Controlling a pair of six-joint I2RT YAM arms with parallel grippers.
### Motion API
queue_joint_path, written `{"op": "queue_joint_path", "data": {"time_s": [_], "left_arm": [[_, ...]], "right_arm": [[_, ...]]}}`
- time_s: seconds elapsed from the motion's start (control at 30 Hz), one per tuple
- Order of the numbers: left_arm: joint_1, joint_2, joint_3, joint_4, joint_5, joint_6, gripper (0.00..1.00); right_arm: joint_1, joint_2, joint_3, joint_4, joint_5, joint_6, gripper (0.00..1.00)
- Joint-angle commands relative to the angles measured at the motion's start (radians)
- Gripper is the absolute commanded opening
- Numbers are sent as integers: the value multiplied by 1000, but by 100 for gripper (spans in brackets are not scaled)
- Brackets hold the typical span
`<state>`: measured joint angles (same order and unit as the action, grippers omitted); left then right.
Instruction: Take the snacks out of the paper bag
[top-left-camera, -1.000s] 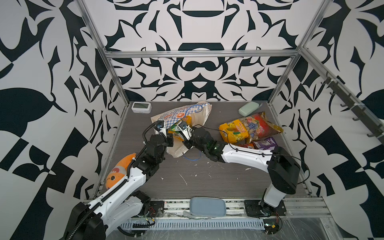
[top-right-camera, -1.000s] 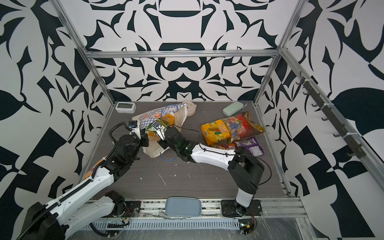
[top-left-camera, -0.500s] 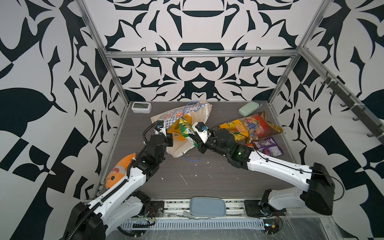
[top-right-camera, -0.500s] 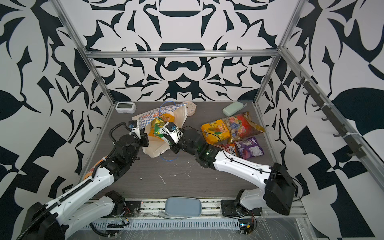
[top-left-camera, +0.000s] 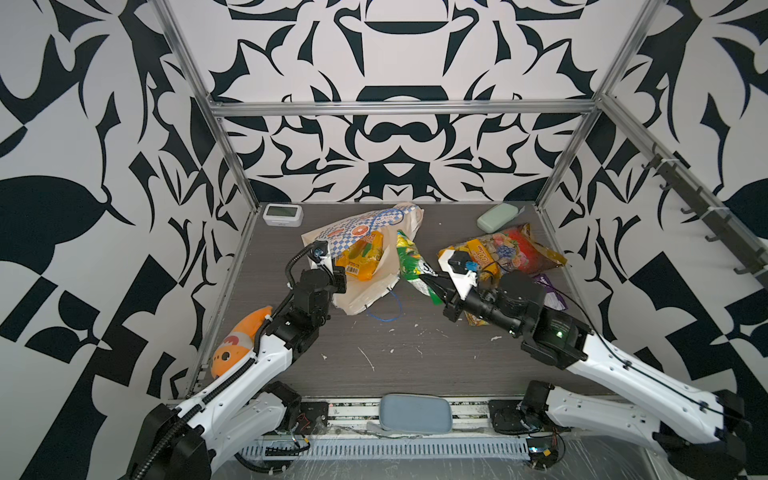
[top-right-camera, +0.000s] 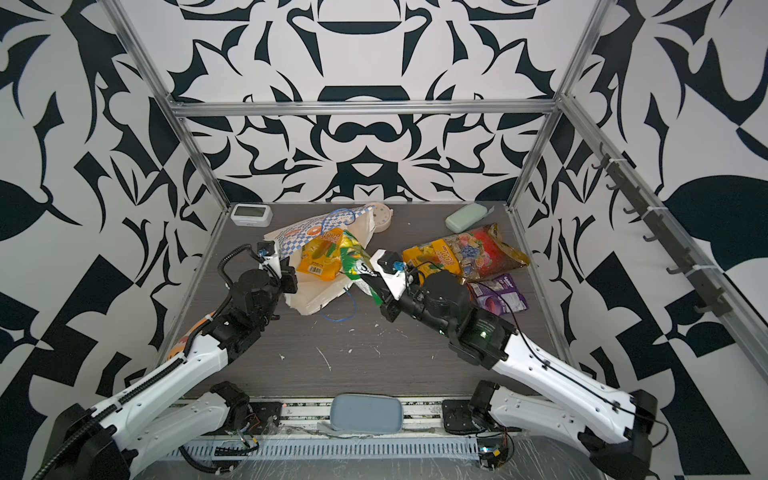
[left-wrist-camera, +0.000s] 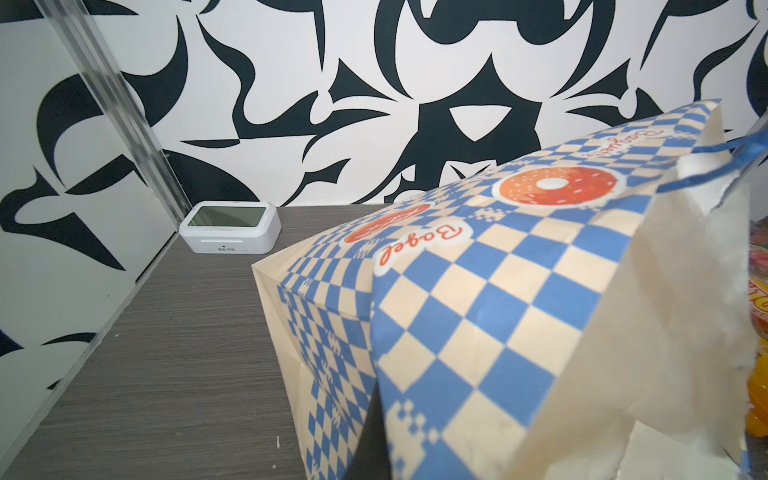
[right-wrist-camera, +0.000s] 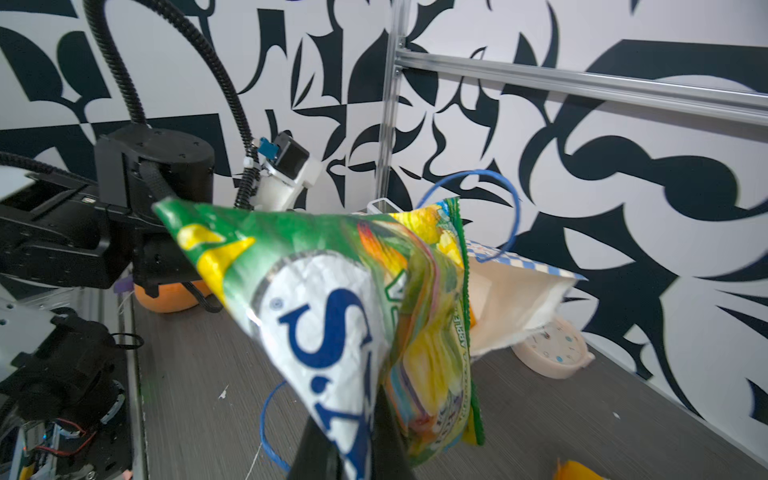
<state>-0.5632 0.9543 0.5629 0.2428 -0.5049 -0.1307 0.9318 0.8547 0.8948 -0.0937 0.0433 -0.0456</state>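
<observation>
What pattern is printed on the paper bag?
Blue-and-cream checks with orange bagel pictures on the paper bag; clearest in the left wrist view.

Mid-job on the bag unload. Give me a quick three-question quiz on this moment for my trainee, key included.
1. Multiple choice: the right gripper is shut on A) the purple packet, B) the green-yellow packet, C) the mint green case.
2. True or false: the paper bag is empty.
3. Fill in: the left gripper is shut on the ___.

Key
1. B.
2. False: a yellow-orange packet lies in its mouth.
3. paper bag.
</observation>
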Motion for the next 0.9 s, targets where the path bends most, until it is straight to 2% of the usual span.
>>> {"op": "queue_joint_path", "data": {"time_s": [0.0,0.2,0.27,0.37,0.5,0.63,0.7,0.73,0.8,0.87], "left_arm": [[-1,8,18,19,-1,-6,0],[-1,11,23,19,5,-7,0],[-1,10,27,13,5,-4,0],[-1,5,28,7,6,-6,0],[-1,-6,25,3,5,-7,0],[-1,-2,24,5,3,-9,0],[-1,7,29,3,4,-9,0],[-1,10,32,4,3,-9,0],[-1,15,36,2,8,-9,0],[-1,21,35,10,7,-8,0]], "right_arm": [[-30,-69,-82,-67,123,32,0],[-142,-72,-173,-89,120,74,0],[-207,-21,-172,-102,117,117,0],[-279,79,-146,-130,53,149,0],[-282,217,-91,-197,27,149,0],[-272,322,-51,-209,-56,217,0],[-246,350,-36,-199,-1,293,0],[-233,371,-13,-225,65,354,0],[-216,415,49,-325,243,517,0],[-197,445,78,-379,299,653,0]]}}
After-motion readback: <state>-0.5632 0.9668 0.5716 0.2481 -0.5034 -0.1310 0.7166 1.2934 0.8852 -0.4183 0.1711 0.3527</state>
